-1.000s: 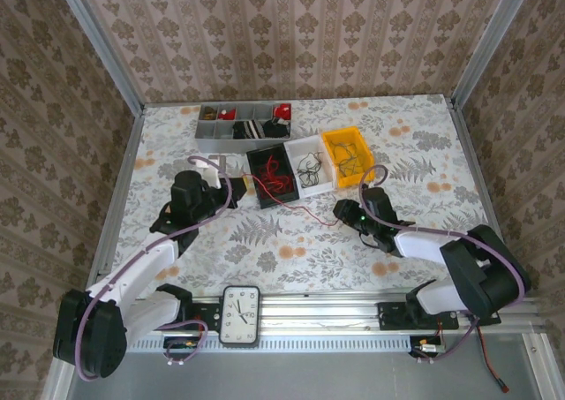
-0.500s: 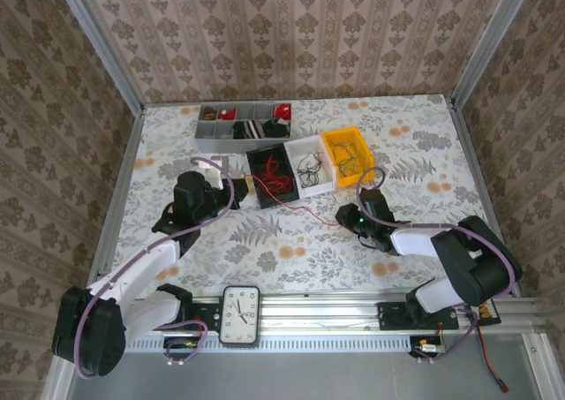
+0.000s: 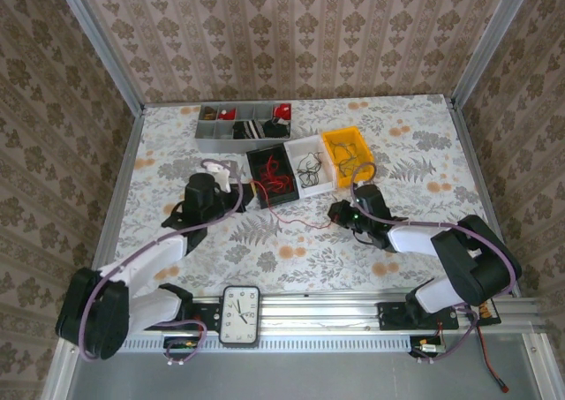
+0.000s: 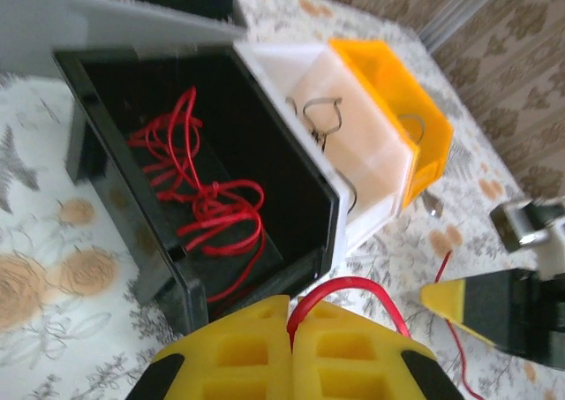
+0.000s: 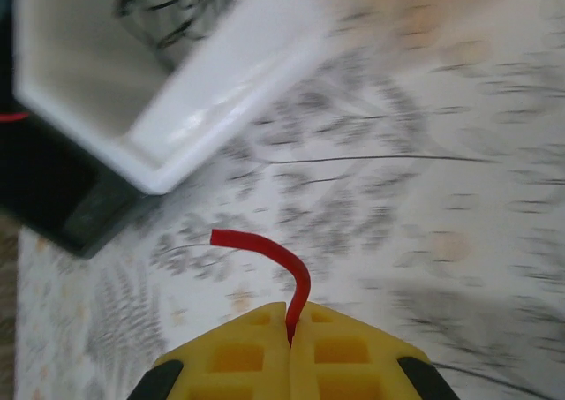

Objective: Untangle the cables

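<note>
One red cable [image 3: 296, 216] stretches across the table between my two grippers. My left gripper [image 3: 240, 193] is shut on one end of it, just to the left of the black bin [image 3: 256, 155]. In the left wrist view the red cable [image 4: 353, 285] arcs out of the shut left gripper [image 4: 291, 305], and a clump of red cables [image 4: 207, 201] lies in the black bin [image 4: 115, 215]. My right gripper [image 3: 336, 213] is shut on the other end. The right wrist view has the right gripper [image 5: 291, 313] pinching the red cable [image 5: 281, 254]. Dark cables [image 3: 308, 164] lie in the white bin [image 3: 294, 144].
A yellow bin [image 3: 332, 138] with dark wires stands to the right of the white bin. A grey divided tray [image 3: 203, 128] sits at the back. A clock [image 3: 240, 314] lies on the near rail. Patterned walls close in three sides.
My right gripper has shut on the loose end of the red cable and shifted slightly left. My left gripper, still shut, has moved right towards the black bin.
</note>
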Tool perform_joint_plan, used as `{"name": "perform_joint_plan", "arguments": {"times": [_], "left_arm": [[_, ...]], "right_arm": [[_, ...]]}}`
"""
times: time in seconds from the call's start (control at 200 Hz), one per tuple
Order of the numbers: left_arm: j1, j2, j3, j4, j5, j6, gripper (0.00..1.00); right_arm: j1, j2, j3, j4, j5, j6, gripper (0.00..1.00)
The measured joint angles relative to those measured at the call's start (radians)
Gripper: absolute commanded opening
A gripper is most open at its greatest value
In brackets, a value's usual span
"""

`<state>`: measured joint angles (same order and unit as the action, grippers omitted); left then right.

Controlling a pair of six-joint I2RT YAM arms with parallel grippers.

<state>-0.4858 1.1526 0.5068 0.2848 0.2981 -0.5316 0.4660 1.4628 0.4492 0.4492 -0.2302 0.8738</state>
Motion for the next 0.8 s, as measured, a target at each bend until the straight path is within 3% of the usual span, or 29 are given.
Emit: {"name": "perform_joint_plan", "arguments": {"times": [0.185, 0.365, 0.8], "left_arm": [[-0.090, 0.206, 0.073, 0.027, 0.008, 0.000, 0.00], [-0.148, 0.340, 0.197, 0.069, 0.092, 0.005, 0.00], [-0.145, 0.327, 0.260, -0.021, 0.247, 0.102, 0.00]], "right_arm": [[0.077, 0.047, 0.146, 0.001, -0.088, -0.082, 0.01], [0.101, 0.128, 0.254, 0.021, -0.169, -0.116, 0.01], [0.074, 0.193, 0.255, 0.138, -0.217, -0.045, 0.02]]}}
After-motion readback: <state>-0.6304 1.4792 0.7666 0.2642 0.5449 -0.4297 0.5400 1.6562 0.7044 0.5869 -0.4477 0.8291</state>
